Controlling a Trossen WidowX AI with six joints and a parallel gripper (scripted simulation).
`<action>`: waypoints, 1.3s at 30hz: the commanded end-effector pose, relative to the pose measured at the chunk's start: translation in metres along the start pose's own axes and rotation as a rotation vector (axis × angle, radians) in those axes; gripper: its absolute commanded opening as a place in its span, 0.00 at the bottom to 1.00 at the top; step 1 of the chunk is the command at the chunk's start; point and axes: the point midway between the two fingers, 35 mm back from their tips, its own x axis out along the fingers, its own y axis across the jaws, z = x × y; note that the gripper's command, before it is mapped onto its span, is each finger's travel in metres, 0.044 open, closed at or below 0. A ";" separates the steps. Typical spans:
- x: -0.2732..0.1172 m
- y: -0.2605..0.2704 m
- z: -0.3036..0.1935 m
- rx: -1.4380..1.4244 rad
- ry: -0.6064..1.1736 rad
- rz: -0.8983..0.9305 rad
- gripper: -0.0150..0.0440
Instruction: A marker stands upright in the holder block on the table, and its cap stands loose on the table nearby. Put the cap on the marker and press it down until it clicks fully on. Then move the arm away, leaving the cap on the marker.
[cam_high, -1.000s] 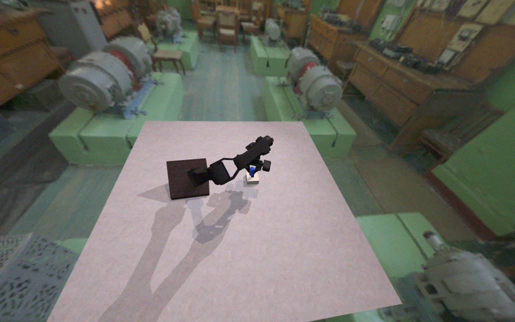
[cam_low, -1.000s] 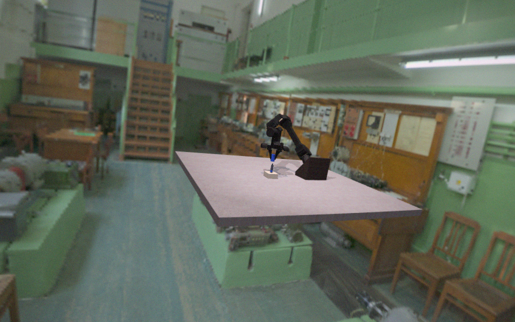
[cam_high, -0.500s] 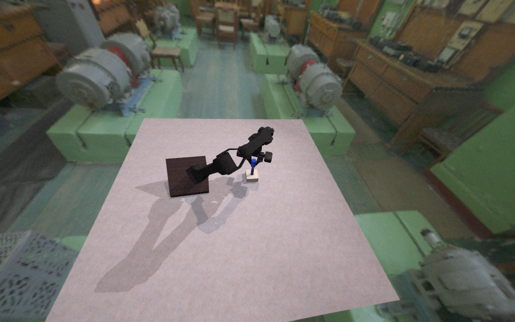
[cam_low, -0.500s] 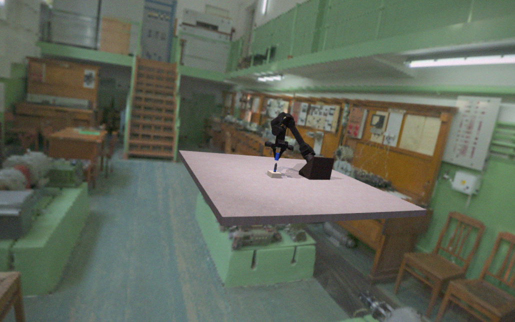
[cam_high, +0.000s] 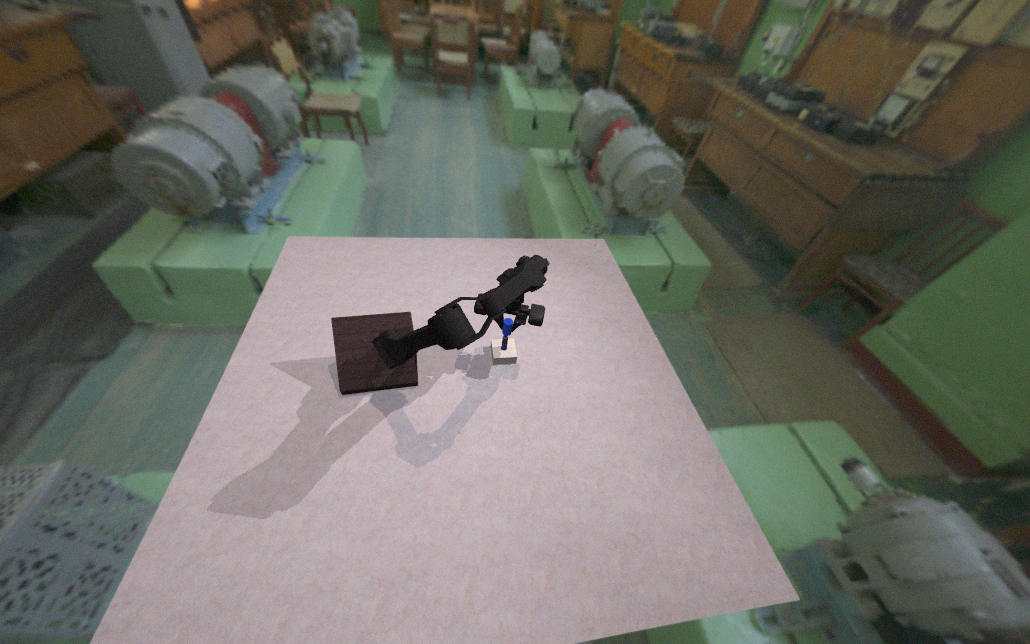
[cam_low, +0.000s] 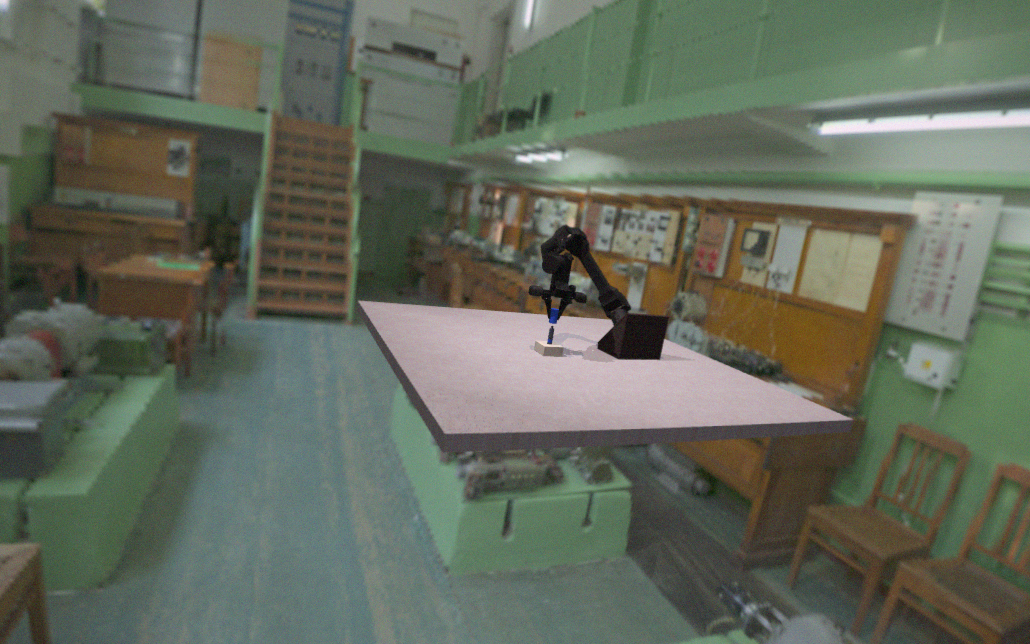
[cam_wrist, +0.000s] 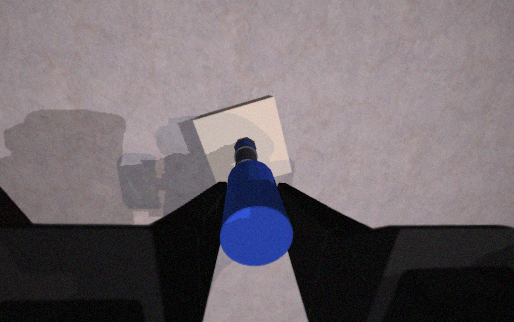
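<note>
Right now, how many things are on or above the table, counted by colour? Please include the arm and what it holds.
Blue: 2, the cap held in the gripper and the marker under it
Cream: 1, the holder block
Dark brown: 1, the base block under the arm
Black: 1, the arm
Total: 5

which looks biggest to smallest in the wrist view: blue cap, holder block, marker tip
1. Blue cap, though it is nearest the camera, which inflates it.
2. Holder block.
3. Marker tip, mostly hidden behind the cap.
</note>
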 end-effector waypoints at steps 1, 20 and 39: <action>0.009 0.001 0.000 -0.007 0.008 0.003 0.25; 0.039 0.001 -0.001 -0.007 0.009 0.002 0.25; 0.048 0.002 -0.001 -0.007 0.010 0.002 0.25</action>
